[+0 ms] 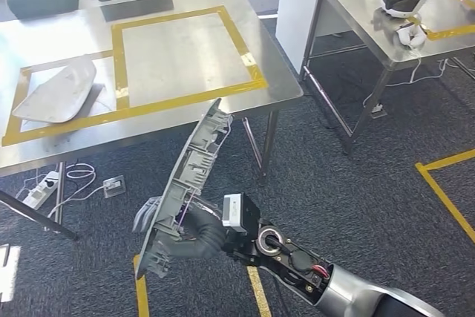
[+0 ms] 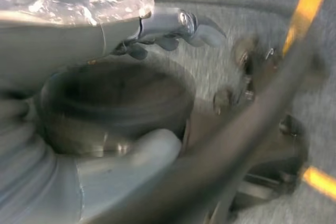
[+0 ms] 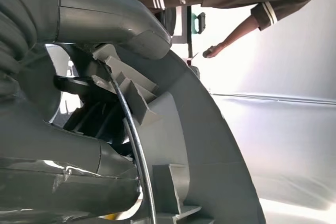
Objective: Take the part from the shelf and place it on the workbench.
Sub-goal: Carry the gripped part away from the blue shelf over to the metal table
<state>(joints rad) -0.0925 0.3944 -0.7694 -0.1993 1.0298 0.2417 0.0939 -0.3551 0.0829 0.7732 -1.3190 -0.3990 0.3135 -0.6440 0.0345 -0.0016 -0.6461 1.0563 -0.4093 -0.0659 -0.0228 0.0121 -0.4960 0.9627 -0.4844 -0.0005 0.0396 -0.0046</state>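
The right hand (image 1: pixel 190 231) grips the part (image 1: pixel 185 183) — a long grey moulded plastic panel with ribs and clips on its inner face. The fingers (image 1: pixel 147 214) wrap round its lower section, and a thin wire runs along the ribbed side. In the head view the part is held in the air above the dark carpeted floor (image 1: pixel 358 183), just in front of the near edge of the counter (image 1: pixel 185 57) and not touching it. Its long axis runs steeply upward: the lower end sits near the yellow floor tape (image 1: pixel 141 291), and the upper end leans toward the counter edge, tilted to the right. The ribbed inner face is turned toward the robot's right.

On the counter, yellow tape (image 1: pixel 117 64) marks two outlined areas. A second, pale curved panel (image 1: pixel 59 94) lies flat in the left-hand area.

In the right wrist view the thumb (image 3: pixel 115 22) lies across the part's ribbed edge — a person's sleeve and hand (image 3: pixel 216 51) show beyond it.

The left wrist view is blurred; whether the left hand (image 2: pixel 174 27) has its fingers open or closed cannot be told.
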